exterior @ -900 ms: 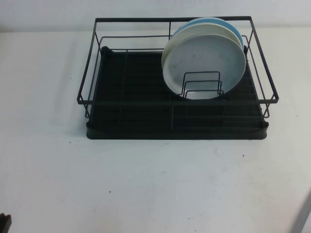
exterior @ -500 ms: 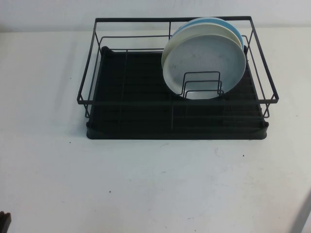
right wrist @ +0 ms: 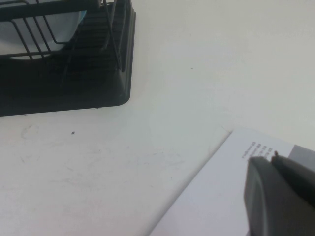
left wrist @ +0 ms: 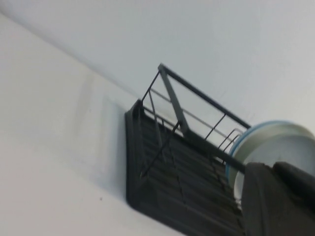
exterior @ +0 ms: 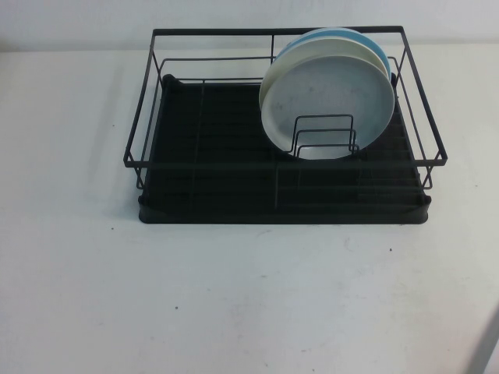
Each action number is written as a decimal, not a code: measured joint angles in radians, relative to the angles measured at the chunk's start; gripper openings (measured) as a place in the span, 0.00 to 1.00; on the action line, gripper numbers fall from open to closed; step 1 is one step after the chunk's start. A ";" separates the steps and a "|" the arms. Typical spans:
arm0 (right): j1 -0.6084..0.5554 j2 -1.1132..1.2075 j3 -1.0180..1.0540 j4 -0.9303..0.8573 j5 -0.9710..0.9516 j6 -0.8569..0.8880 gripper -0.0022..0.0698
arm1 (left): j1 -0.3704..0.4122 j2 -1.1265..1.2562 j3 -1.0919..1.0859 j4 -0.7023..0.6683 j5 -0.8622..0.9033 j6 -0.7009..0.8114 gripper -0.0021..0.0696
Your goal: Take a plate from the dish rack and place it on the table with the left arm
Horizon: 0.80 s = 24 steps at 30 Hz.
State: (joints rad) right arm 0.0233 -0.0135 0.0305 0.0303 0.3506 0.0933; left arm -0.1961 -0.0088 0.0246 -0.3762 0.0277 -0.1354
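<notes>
The black wire dish rack (exterior: 210,167) stands at the back middle of the white table (exterior: 249,296). The pale grey plate (exterior: 331,105) stands on edge in the rack's right half, foremost, behind small wire dividers. A whiter plate (exterior: 306,48) and a light blue plate (exterior: 351,33) stand behind it. Neither gripper shows in the high view. In the left wrist view my left gripper (left wrist: 273,167) is shut and empty, away from the rack (left wrist: 162,162), with the plate (left wrist: 290,147) beyond it. My right gripper (right wrist: 271,158) is shut and empty over a white sheet.
A white printed sheet (right wrist: 216,196) lies on the table under my right gripper, to the right of the rack's corner (right wrist: 113,73). The rack's left half holds no dishes. A few dark specks mark the table's front.
The dark tip of my left gripper, seen at the bottom left corner of the high view, has moved out of that view. Rack and plates have not moved.
</notes>
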 joint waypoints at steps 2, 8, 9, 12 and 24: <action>0.000 0.000 0.000 0.000 0.000 0.000 0.00 | 0.000 0.000 0.000 -0.009 -0.048 -0.007 0.03; 0.000 0.000 0.000 0.000 0.000 0.000 0.00 | 0.000 0.000 0.000 -0.117 -0.138 -0.090 0.03; 0.000 0.000 0.000 0.000 0.000 0.000 0.00 | 0.000 0.000 0.000 -0.133 -0.151 -0.108 0.03; 0.000 0.000 0.000 0.000 0.000 0.000 0.00 | 0.000 0.000 0.000 -0.149 -0.197 -0.145 0.03; 0.000 0.000 0.000 0.000 0.000 0.000 0.00 | 0.000 0.333 -0.541 0.119 0.459 0.074 0.02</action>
State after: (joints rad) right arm 0.0233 -0.0135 0.0305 0.0303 0.3506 0.0933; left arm -0.1961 0.3241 -0.5163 -0.2576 0.4869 -0.0618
